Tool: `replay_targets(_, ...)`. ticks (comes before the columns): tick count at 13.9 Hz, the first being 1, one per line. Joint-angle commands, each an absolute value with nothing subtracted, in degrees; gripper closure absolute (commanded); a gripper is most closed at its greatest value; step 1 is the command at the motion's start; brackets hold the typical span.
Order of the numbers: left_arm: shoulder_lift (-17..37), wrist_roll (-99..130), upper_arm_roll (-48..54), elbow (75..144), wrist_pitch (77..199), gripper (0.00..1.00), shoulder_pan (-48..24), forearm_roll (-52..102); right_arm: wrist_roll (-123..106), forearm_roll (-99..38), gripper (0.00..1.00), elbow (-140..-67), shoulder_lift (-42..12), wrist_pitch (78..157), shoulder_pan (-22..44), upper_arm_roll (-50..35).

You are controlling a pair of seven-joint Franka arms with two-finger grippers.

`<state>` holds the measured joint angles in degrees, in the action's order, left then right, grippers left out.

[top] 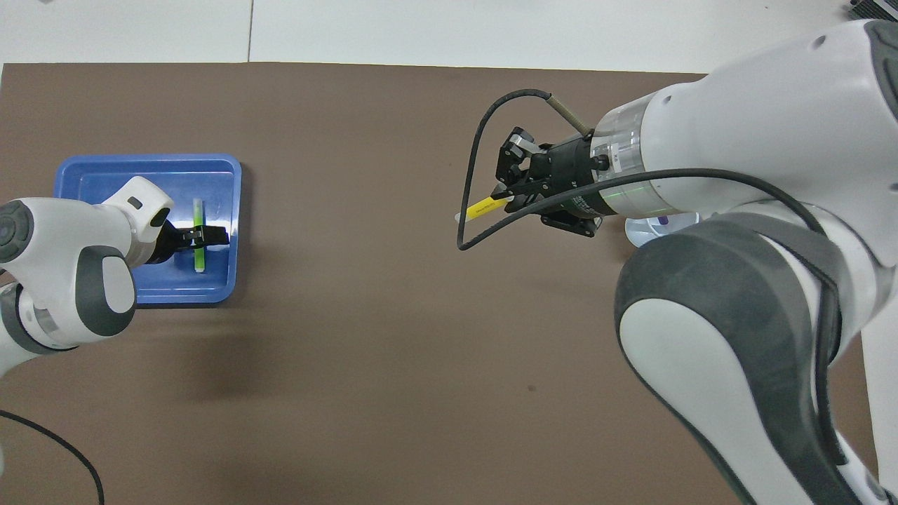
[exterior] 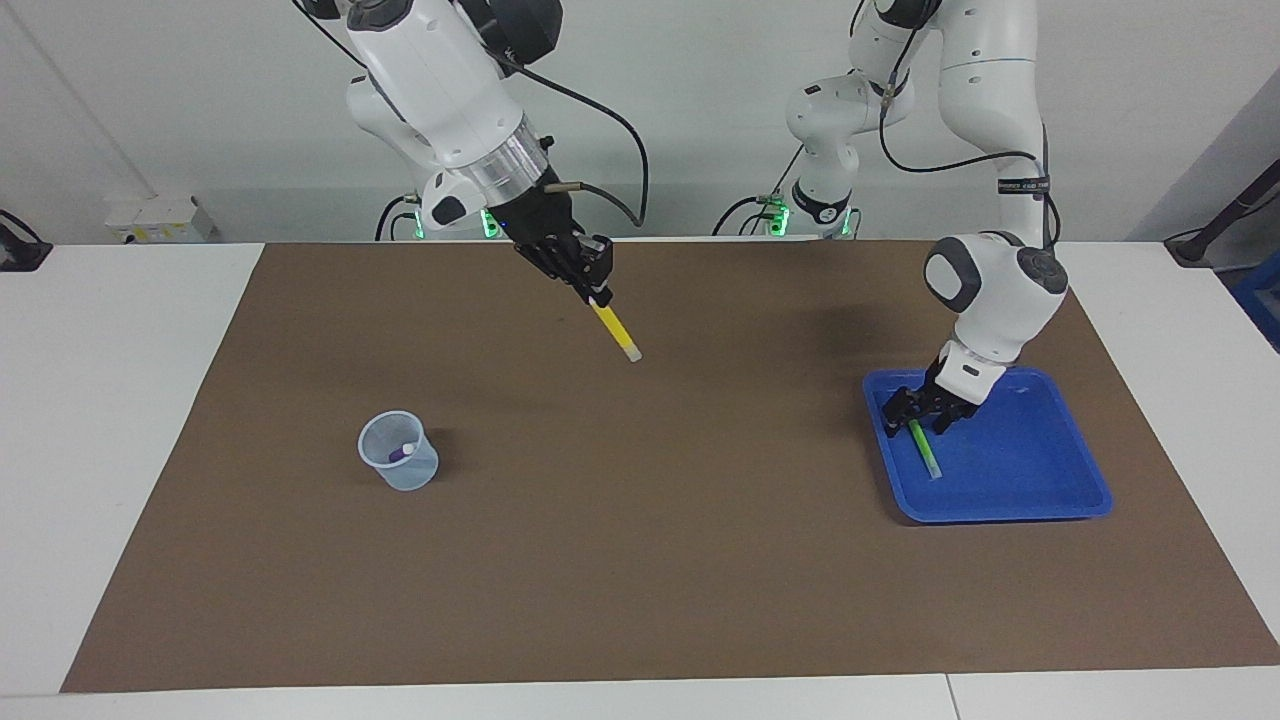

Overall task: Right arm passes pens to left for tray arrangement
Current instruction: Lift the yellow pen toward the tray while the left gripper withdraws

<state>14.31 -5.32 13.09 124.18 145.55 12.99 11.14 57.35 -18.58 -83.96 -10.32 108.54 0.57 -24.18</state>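
High over the middle of the brown mat, my right gripper (exterior: 597,292) (top: 506,200) is shut on the yellow pen (exterior: 616,330) (top: 480,208). That pen slants down toward the left arm's end, whitish tip lowest. The blue tray (exterior: 1030,460) (top: 91,175) sits at the left arm's end. A green pen (exterior: 927,452) (top: 198,210) lies flat in it. My left gripper (exterior: 925,420) (top: 207,236) hangs low in the tray, open, its fingers either side of the green pen's middle. A purple pen (exterior: 400,452) stands in a small cup.
The translucent pale-blue cup (exterior: 398,465) (top: 659,226) stands on the mat toward the right arm's end, mostly covered by the right arm from above. The brown mat (exterior: 640,560) covers most of the white table. A black cable loops off the right wrist.
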Motion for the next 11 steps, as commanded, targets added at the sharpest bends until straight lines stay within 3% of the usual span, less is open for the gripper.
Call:
replay_targets(1, 13.2, -4.1, 12.6, 125.9, 146.0, 0.01, 12.3, 10.0, 61.4, -21.4, 1.00, -85.1, -9.7, 110.0, 0.4, -24.5)
replay_targets(7, 13.5, -4.3, 12.5, 120.1, 143.8, 0.00, 13.7, 10.0, 61.9, -27.1, 1.00, -85.3, -10.1, 113.0, 1.0, -24.5)
replay_targets(11, 13.4, 1.4, 12.5, 108.3, 128.6, 0.02, 13.8, 10.1, 61.8, -29.6, 1.00, -85.6, -10.4, 115.4, 1.7, -24.5)
